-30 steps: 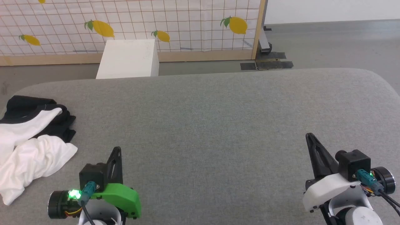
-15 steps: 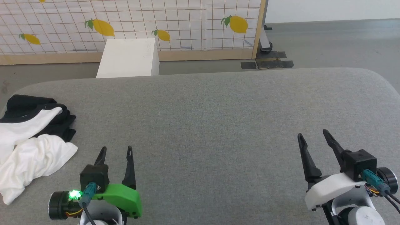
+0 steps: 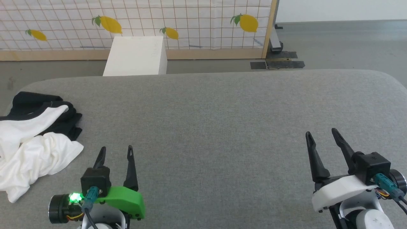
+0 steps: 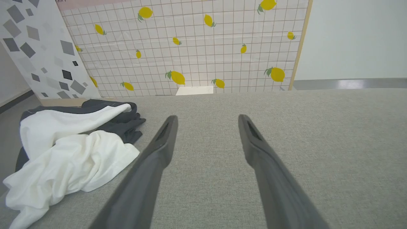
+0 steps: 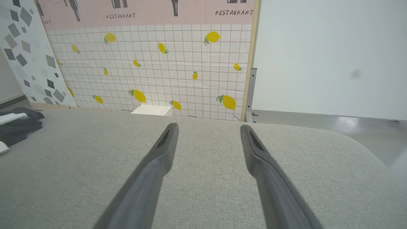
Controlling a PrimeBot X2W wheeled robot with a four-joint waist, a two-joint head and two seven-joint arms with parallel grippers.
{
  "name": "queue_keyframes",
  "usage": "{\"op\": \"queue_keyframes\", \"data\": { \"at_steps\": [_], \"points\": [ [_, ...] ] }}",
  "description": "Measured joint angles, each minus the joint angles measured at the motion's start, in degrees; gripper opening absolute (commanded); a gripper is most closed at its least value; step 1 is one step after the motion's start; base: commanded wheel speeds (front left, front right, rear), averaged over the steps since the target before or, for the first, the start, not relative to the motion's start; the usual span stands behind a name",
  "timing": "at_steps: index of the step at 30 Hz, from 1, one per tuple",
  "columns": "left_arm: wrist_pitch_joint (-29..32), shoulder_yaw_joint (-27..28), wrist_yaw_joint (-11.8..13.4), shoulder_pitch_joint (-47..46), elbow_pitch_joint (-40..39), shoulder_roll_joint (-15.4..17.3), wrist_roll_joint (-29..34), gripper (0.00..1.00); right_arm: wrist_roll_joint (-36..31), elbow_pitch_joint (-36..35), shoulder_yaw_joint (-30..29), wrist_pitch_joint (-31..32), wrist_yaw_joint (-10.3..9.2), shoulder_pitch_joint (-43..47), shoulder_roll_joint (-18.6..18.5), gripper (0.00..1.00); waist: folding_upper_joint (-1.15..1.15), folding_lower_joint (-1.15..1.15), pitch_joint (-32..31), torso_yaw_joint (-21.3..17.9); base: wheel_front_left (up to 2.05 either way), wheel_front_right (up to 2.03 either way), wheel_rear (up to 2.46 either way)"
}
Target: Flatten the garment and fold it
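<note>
The garment (image 3: pixel 35 146) lies crumpled in a heap at the left edge of the grey table (image 3: pixel 222 121), white cloth in front and black cloth bunched behind it. The left wrist view has the same heap (image 4: pixel 73 152) at its left. A black edge of the garment (image 5: pixel 16 127) shows at the far left of the right wrist view. My left gripper (image 3: pixel 116 149) stands open over bare table just right of the heap, holding nothing. At the lower right my right gripper (image 3: pixel 321 133) is open too, far from the cloth.
A white box (image 3: pixel 135 60) stands on the floor behind the table. Behind it runs a lemon-print grid panel (image 3: pixel 190 25) in a wooden frame. Grey floor lies past the table's far and right edges, with black tape patches (image 3: pixel 276 63).
Both grippers have gone from shut to open. The head camera has shifted slightly, so the whole scene sits a little to the right; the garment itself has not moved.
</note>
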Motion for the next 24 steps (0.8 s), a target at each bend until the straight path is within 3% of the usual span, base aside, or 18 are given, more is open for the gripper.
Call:
{"op": "queue_keyframes", "data": {
  "at_steps": [24],
  "points": [
    [-3.0,-1.0,4.6,-0.6,-0.1,0.5,-0.2,1.0,1.6,-1.8,0.1,-3.0,0.0,0.8,0.0,1.0,0.0,0.0,0.9,6.4,0.0,0.0,0.0]
  ]
}}
